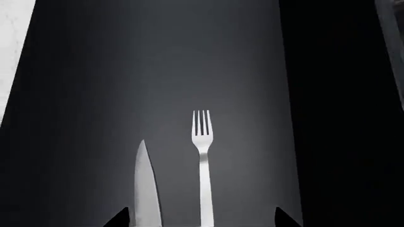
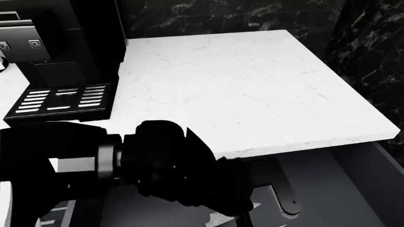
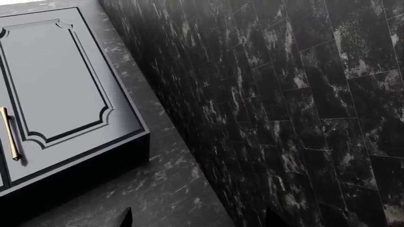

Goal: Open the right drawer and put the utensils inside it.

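The right drawer (image 2: 356, 187) stands pulled out under the white countertop, its dark grey inside (image 1: 158, 85) showing. On its floor the two utensils lie side by side: the knife (image 1: 146, 189) with its silver blade and the fork (image 1: 203, 156) with silver tines. Their handles run out of the left wrist view. My left gripper (image 1: 202, 221) hangs over them, open, both black fingertips spread wide on either side of the pair. The left arm (image 2: 164, 161) hides most of the drawer in the head view. My right gripper (image 3: 198, 221) is open and empty, facing the walls and a wall cabinet.
A black coffee machine with a slotted drip tray (image 2: 60, 99) stands at the counter's (image 2: 252, 85) back left. The right wrist view shows a grey panelled cabinet door (image 3: 57, 80) with a brass handle (image 3: 7, 132), a dark speckled wall (image 3: 164, 184) and a black marble tile wall (image 3: 303, 94).
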